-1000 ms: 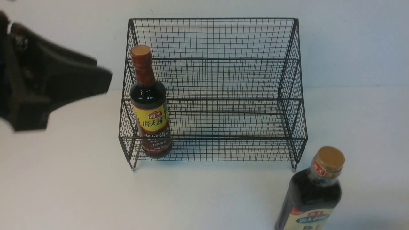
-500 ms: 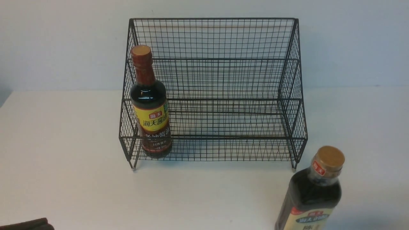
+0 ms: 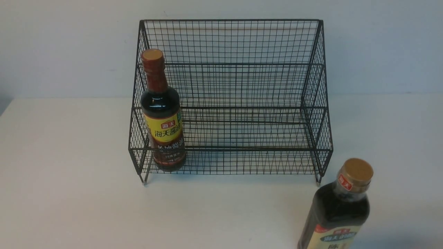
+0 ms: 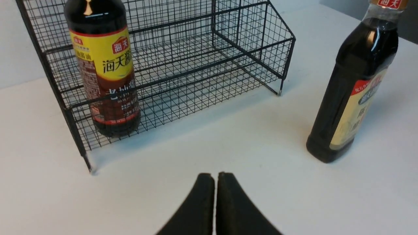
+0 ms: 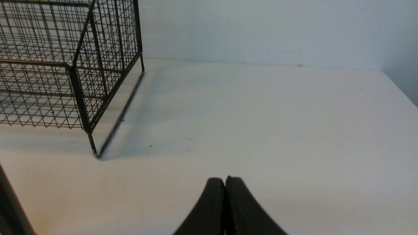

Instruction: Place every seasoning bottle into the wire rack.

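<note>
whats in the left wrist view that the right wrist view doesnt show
Only the left wrist: the long-necked dark bottle with yellow-red label, the broader dark bottle with pale label, and the shut left gripper. Only the right wrist: the shut right gripper, plus an unidentifiable dark edge. Both: the black wire-mesh rack and white table.

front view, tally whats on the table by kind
seasoning bottles: 2 (long-necked bottle in the rack, tan-capped bottle on the table)
wire rack: 1
total: 3
</note>
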You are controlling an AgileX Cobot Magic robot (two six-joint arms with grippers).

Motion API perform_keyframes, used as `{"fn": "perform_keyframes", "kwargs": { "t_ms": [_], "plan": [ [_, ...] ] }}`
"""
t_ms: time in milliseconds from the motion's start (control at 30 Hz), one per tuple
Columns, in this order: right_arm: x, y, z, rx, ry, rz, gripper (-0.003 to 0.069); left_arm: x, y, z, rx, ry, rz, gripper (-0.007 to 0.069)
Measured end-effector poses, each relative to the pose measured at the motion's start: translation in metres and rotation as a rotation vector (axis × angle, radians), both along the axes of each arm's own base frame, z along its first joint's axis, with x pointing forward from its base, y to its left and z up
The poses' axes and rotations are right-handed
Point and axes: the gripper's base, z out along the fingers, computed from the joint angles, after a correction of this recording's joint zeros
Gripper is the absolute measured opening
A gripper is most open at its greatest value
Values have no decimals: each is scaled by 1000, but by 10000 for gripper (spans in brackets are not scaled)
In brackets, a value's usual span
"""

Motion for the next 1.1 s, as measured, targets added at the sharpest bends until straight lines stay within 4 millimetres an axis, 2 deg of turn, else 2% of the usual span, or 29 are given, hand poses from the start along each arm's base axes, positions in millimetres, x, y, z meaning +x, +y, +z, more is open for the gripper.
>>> {"fn": "perform_keyframes", "kwargs": {
  "t_ms": [133,267,567,767,867,933,1100],
  "plan": [
    [0,0,0,0,0,0,-15,5,5,7,-31,-82,71,-5],
    [0,0,0,0,0,0,-15,12,10,3,-15,-147,130,-5],
    [0,0,0,0,0,0,-15,26,22,-40,123,-187,257,-5],
    [0,0,0,0,0,0,-15,25,34,-66,157,-128,386,-5],
    [0,0,0,0,0,0,-15,29,41,-87,144,-81,465,-5],
    [0,0,0,0,0,0,-15,30,44,-95,161,-70,492,-5],
    [0,0,0,0,0,0,-15,30,45,-95,186,-84,506,-5]
  ]
}}
